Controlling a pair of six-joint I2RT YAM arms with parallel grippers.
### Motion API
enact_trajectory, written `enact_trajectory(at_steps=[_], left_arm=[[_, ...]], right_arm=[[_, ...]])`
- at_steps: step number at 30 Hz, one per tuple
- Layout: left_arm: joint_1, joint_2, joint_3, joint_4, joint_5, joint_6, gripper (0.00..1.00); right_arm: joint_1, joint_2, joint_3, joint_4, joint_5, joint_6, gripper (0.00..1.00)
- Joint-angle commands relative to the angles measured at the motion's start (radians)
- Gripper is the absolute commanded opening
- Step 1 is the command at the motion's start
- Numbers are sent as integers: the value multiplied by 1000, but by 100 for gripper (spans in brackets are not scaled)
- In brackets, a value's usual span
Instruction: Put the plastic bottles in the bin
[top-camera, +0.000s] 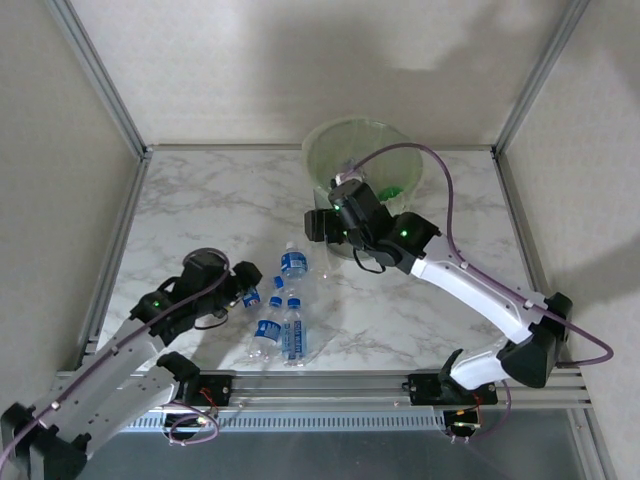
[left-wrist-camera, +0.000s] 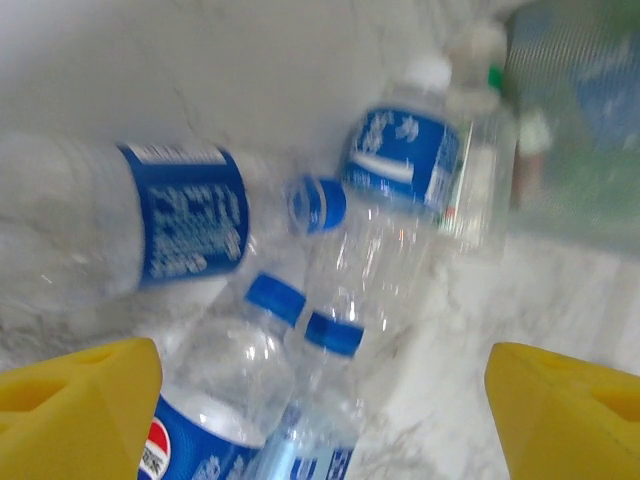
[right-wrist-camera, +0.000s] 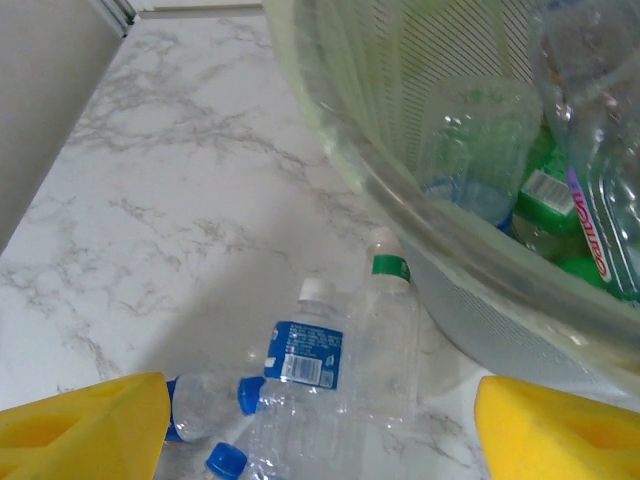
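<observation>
Nearest the bases, the left fingers (left-wrist-camera: 75, 405) stand wide apart with nothing between them, low over a heap of clear bottles (top-camera: 283, 322) lying on the marble tabletop (top-camera: 200, 210). Straight ahead of them lies a blue-capped bottle (left-wrist-camera: 225, 385) with a Pepsi label, crowded against its neighbours.

The step in hand looks like picking one bottle out of this heap. It should go best to centre on a single body, straddle it across its width rather than its length, and close gently, since the thin plastic will likely crush or squirt sideways.

Further out, a white-capped bottle (top-camera: 293, 262) lies against its neighbours. Beyond it the right fingers (right-wrist-camera: 80, 425) hang spread and empty at the near rim of the bin (top-camera: 325, 150), which holds several clear and green ones.
</observation>
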Motion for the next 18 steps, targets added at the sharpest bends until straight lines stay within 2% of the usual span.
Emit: enact_trajectory(at_steps=[1, 4, 9, 10, 11, 13, 18], left_arm=[[-126, 51, 68, -35, -26, 51, 82], [-229, 118, 121, -5, -6, 87, 80], [-362, 262, 192, -57, 8, 153, 81], [-390, 284, 197, -66, -2, 155, 82], [-418, 306, 199, -70, -9, 159, 95], [-450, 349, 206, -81, -14, 171, 99], [-490, 418, 229, -119, -55, 192, 97]], right_arm=[[7, -70, -27, -7, 60, 50, 81], [5, -88, -38, -10, 91, 71, 81], [-2, -93, -19, -57, 159, 115, 81], [-3, -101, -16, -70, 186, 130, 81], [-7, -113, -19, -86, 221, 157, 82], [-24, -146, -39, -84, 240, 178, 83], [-102, -240, -119, -64, 214, 226, 85]])
